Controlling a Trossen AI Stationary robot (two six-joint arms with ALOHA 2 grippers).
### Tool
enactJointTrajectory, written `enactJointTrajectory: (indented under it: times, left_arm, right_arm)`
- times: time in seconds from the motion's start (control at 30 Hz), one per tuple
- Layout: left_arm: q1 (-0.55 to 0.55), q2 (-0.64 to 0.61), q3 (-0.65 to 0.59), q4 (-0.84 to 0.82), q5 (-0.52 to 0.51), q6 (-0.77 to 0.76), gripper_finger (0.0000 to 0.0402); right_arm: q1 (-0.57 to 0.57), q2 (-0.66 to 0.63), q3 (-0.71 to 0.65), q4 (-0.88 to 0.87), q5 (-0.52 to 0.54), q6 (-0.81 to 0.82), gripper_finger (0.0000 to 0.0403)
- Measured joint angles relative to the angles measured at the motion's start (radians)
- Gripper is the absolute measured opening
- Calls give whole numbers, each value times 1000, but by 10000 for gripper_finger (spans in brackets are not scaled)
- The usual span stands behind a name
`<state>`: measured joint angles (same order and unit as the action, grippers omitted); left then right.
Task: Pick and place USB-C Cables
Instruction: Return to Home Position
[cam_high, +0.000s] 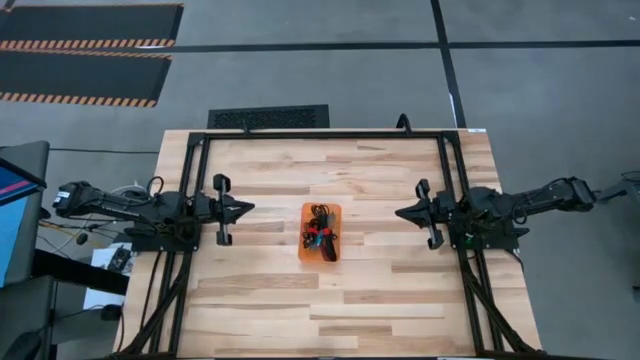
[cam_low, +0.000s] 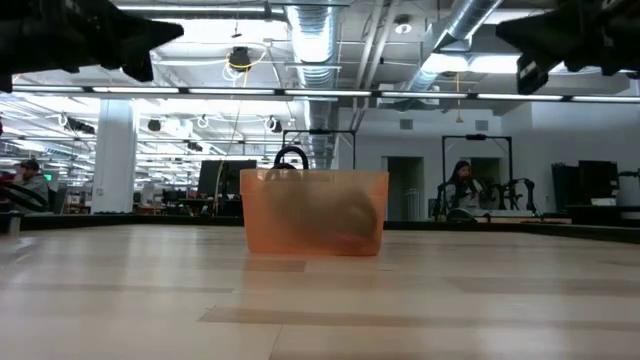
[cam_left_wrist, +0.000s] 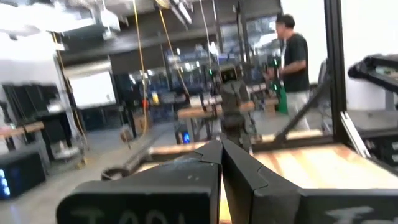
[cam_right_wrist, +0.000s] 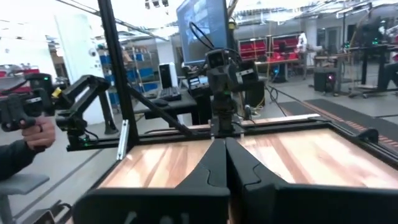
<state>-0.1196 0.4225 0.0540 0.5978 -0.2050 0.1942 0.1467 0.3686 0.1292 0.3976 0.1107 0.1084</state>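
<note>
The wooden table (cam_high: 300, 310) fills the middle of the high view. The left arm (cam_high: 140, 208) is drawn back at the left side and the right arm (cam_high: 520, 203) at the right side, both grippers held level well above the table and pointing inward at each other. Between them, at the table's middle and well apart from both, stands the orange bin (cam_high: 321, 232). The USB-C Cables (cam_high: 320, 236) are heaped inside it, black with touches of red and blue (one black loop pokes above the rim in the low view), and no cable shows on the boards outside. The left gripper (cam_high: 243, 208) has its fingers pressed together on nothing, and so has the right gripper (cam_high: 402, 213). By my reading the placing is finished and the step in hand is the return to rest. The next move calls only for each arm to settle into its parked pose, clear of the bin
</note>
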Motion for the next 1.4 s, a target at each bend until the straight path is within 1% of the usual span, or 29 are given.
enactJointTrajectory:
  times: [0.13, 0.27, 0.4, 0.5, 0.6, 0.67, 0.77, 0.83, 0.97, 1.03, 1.17, 1.27, 1.33, 1.4]
  left_arm:
    - [0, 0, 0, -65, 0, -37, 2]
    - [0, -7, 0, -60, 9, -38, 2]
    - [0, -43, 0, -69, 9, -31, 2]
    - [0, -78, -4, -121, 19, -44, 2]
    - [0, -118, -43, -116, 22, -48, 2]
    - [2, -146, -43, -131, 10, -45, 2]
    - [2, -180, -43, -153, 12, -45, 2]
    - [2, -199, -43, -183, 15, -55, 2]
    - [-2, -202, -44, -245, 21, -134, 2]
    - [-9, -198, -44, -256, 17, -149, 2]
    - [-10, -217, -44, -236, -25, -66, 2]
    - [-9, -268, -34, -270, -58, -40, 2]
    - [-10, -324, -31, -313, -30, -30, 2]
    - [-10, -392, -30, -393, -16, -18, 2]
  right_arm:
    - [-15, -28, -35, 2, 22, -11, 3]
    - [-51, -72, -74, -1, 22, -18, 3]
    - [-84, -138, -120, -6, 12, 0, 4]
    - [-100, -185, -121, -64, -12, 23, 4]
    - [-104, -222, -121, -117, -42, 44, 4]
    - [-101, -243, -121, -164, -64, 45, 4]
    - [-91, -253, -121, -226, -62, 44, 9]
    - [-82, -253, -121, -233, -62, 46, 16]
    - [-64, -252, -122, -240, -61, 68, 34]
    - [-62, -252, -122, -239, -58, 64, 40]
    - [-78, -253, -117, -236, 6, 1, 44]
    - [-92, -252, -106, -235, 19, -23, 43]
    - [-94, -254, -103, -219, 10, -48, 42]
    - [-94, -253, -103, -237, 7, -58, 43]
